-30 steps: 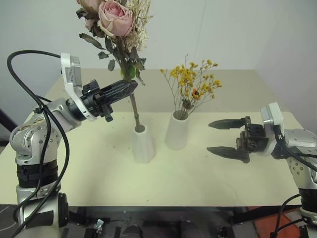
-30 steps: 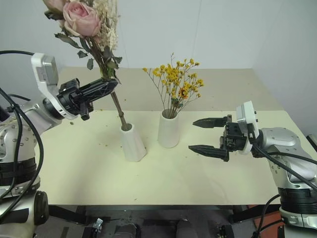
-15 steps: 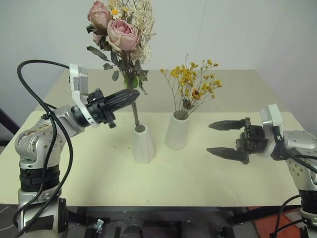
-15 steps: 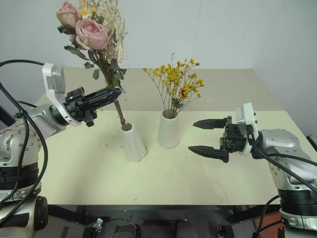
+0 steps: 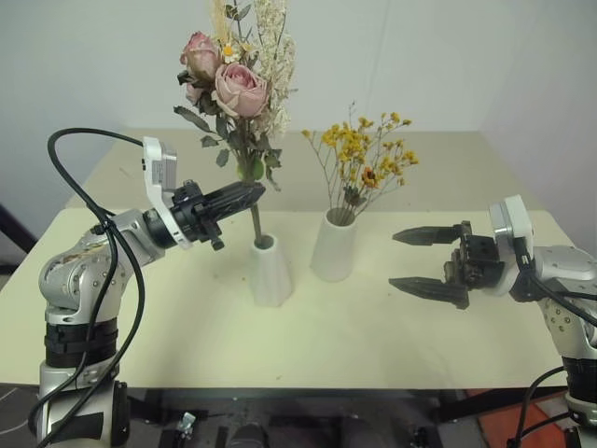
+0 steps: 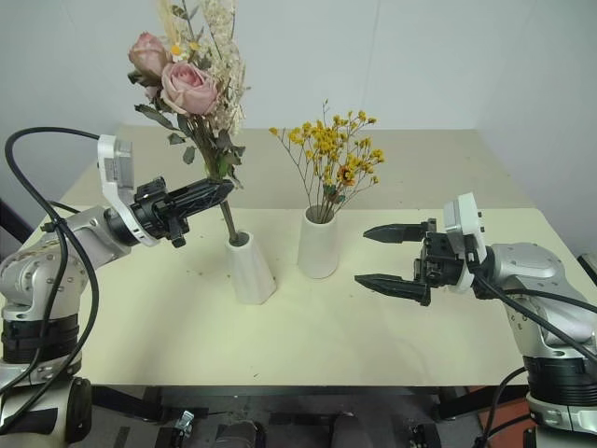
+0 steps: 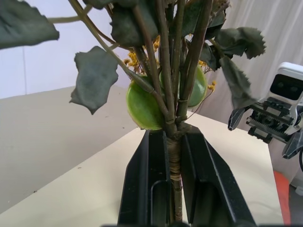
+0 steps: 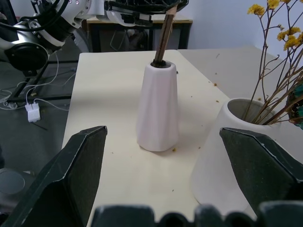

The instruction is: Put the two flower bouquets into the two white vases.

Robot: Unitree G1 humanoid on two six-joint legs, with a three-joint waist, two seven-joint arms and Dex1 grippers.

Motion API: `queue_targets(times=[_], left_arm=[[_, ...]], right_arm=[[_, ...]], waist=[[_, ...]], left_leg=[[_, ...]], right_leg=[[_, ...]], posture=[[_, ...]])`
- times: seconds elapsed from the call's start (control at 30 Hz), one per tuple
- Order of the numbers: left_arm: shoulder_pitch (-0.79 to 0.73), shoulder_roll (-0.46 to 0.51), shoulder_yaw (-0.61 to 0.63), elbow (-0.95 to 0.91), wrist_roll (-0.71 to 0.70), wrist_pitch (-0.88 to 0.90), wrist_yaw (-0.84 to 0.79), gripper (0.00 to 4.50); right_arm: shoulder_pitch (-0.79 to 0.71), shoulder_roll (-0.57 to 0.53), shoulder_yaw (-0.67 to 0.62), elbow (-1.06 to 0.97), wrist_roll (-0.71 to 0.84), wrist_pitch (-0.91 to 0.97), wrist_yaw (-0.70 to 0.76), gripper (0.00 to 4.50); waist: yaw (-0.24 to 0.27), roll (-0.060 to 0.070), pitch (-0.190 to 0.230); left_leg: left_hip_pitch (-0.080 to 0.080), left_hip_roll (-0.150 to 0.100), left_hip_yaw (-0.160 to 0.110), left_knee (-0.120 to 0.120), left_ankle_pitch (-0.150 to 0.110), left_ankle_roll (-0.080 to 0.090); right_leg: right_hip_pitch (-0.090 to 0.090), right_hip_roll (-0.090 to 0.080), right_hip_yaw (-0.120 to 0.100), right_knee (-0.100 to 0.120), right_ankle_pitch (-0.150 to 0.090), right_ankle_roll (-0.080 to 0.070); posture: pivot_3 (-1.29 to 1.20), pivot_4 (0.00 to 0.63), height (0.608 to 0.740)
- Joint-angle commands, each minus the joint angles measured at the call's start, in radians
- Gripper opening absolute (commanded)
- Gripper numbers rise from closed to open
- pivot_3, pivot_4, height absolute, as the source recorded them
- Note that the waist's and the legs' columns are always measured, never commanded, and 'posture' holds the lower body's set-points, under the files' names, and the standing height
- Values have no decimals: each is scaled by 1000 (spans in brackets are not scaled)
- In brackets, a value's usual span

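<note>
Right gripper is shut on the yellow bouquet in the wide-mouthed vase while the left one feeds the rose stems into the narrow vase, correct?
Not quite. The right gripper is open and holds nothing, apart from the yellow bouquet standing in the wide-mouthed vase, as the left eye view shows. The left gripper does clamp the rose stems, whose end sits in the narrow vase.

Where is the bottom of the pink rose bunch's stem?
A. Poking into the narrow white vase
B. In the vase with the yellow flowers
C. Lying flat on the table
A: the stem of the pink rose bunch, pinched by the left fingers, enters the narrow white vase.
</note>
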Motion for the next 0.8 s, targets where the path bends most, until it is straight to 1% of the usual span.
queue_targets(times=[0.03, 0.33, 0.8], left_arm=[[-3, -4, 6, -39, 9, -34, 3, 94], [-11, -17, -2, -38, 11, -34, 7, 94], [28, -23, -36, -45, 50, -35, 1, 94]], right_arm=[[-5, -3, -19, -33, 20, 0, -3, 4500], [0, 0, -20, -45, 22, 2, -12, 4500], [14, -1, -24, -57, 28, 2, -25, 4500]], waist=[[1, 0, 0], [1, 0, 0], [0, 0, 0]], left_leg=[[0, 0, 0, 0, 0, 0], [0, 0, 0, 0, 0, 0], [0, 0, 0, 0, 0, 0]], right_leg=[[0, 0, 0, 0, 0, 0], [0, 0, 0, 0, 0, 0], [0, 0, 0, 0, 0, 0]], posture=[[0, 150, 740], [0, 150, 740], [0, 150, 740]])
